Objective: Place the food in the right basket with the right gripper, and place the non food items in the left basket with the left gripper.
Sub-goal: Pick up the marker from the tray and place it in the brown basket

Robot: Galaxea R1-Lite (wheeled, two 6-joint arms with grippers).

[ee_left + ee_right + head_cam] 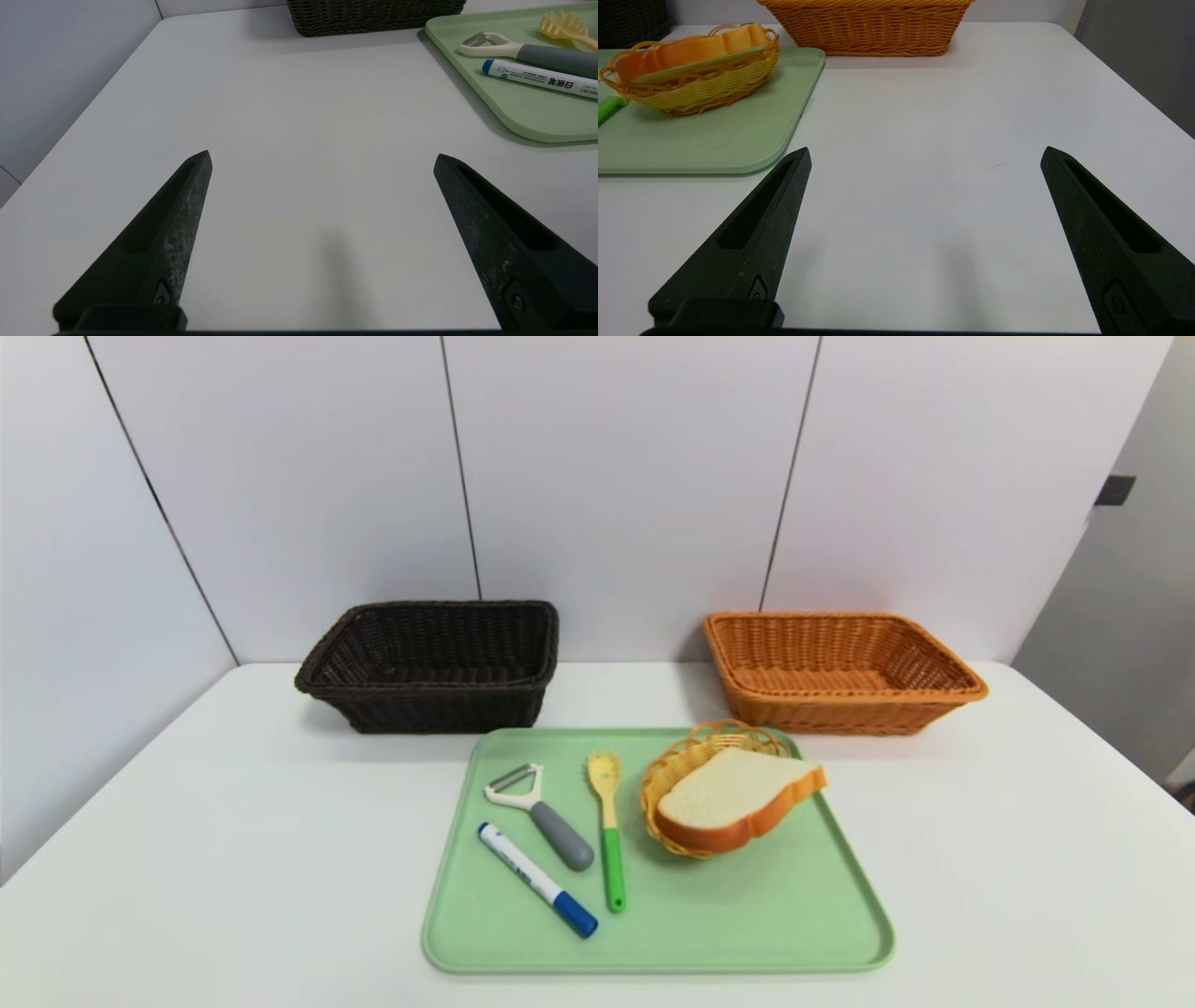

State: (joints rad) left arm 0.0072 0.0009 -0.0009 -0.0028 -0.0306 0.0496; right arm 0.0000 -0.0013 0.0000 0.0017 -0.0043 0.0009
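Note:
On a green tray (747, 933) lie a white peeler with a grey handle (541, 812), a blue-capped white marker (537, 879), a yellow pasta fork with a green handle (609, 826) and a slice of bread (733, 795) resting in a small yellow wicker dish (665, 775). Behind the tray stand a dark brown basket (434, 663) on the left and an orange basket (840, 670) on the right. My left gripper (322, 158) hangs open over bare table left of the tray. My right gripper (924, 154) hangs open over bare table right of the tray. Neither arm shows in the head view.
White wall panels close off the back and the left side of the white table (233, 821). The tray (523, 107) edge, peeler (518, 49) and marker (537, 78) show in the left wrist view; the wicker dish (696, 84) and orange basket (868, 25) show in the right wrist view.

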